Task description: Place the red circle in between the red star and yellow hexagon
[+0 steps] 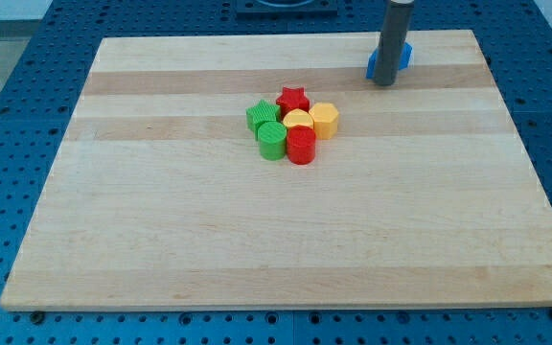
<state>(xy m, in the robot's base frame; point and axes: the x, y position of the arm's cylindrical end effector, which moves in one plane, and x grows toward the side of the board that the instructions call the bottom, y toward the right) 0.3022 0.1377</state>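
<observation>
The red circle sits at the bottom of a tight cluster near the board's centre. The red star is at the cluster's top. The yellow hexagon is on the cluster's right. A yellow heart-like block lies between the star, the hexagon and the red circle. My tip rests on the board at the view's top right, well apart from the cluster, up and to the right of the yellow hexagon.
A green star-like block and a green circle form the cluster's left side. A blue block sits right behind my rod, partly hidden by it. The wooden board lies on a blue pegboard table.
</observation>
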